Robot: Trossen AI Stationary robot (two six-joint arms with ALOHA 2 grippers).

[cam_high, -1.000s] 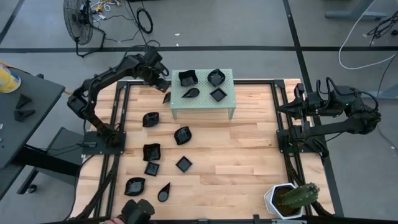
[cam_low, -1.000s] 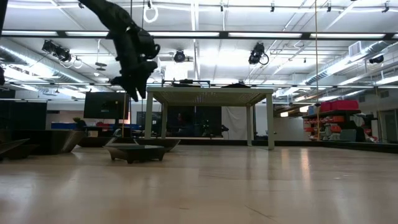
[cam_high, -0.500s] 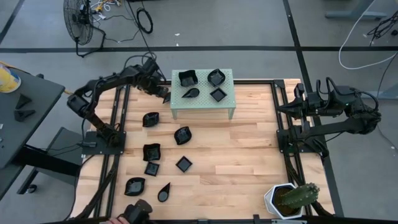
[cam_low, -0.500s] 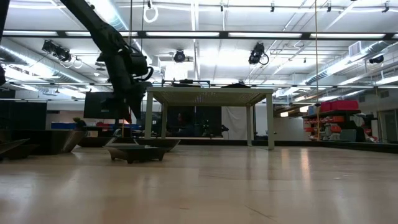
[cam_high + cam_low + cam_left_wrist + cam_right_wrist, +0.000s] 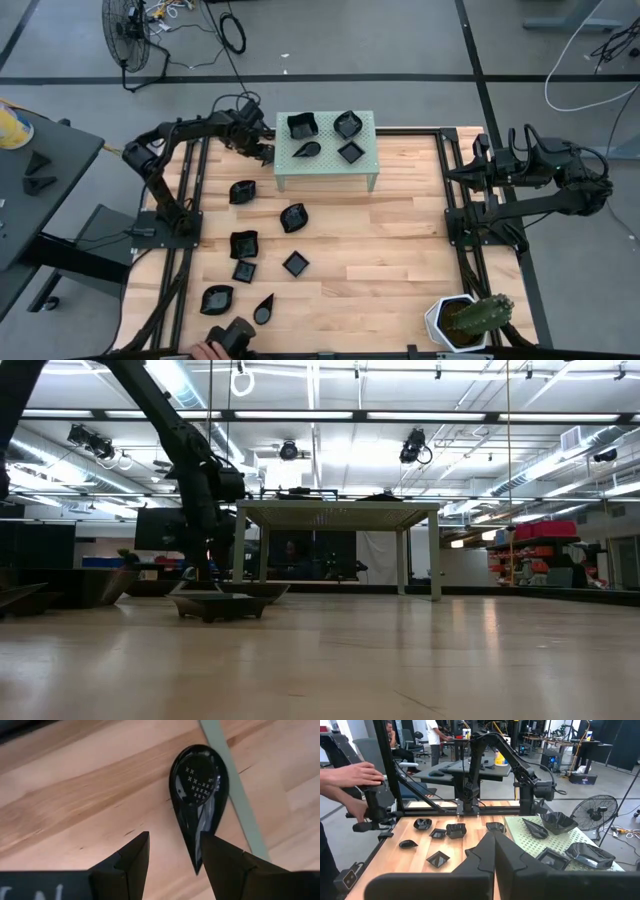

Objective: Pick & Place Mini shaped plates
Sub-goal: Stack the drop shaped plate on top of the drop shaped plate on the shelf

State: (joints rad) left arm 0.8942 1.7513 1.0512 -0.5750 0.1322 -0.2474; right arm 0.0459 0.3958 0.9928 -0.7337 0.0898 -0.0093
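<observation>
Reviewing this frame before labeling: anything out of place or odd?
One thing: a person's hand holds a dark object over the table's near edge. Otherwise tidy; the left gripper hangs open over a teardrop plate beside the green stand.

A: Where's the left end effector (image 5: 264, 152)?

B: Reached out at the far end of its arm, which bends from its base up through a raised elbow and then across. It is lowered close to the bench, fingers (image 5: 125, 865) pointing down and parted, with nothing between them.

A: And the right one?

B: The right end effector (image 5: 494, 851) is pulled back at its own side, arm folded and lying low. Its fingers are pressed together, with nothing in them.
</observation>
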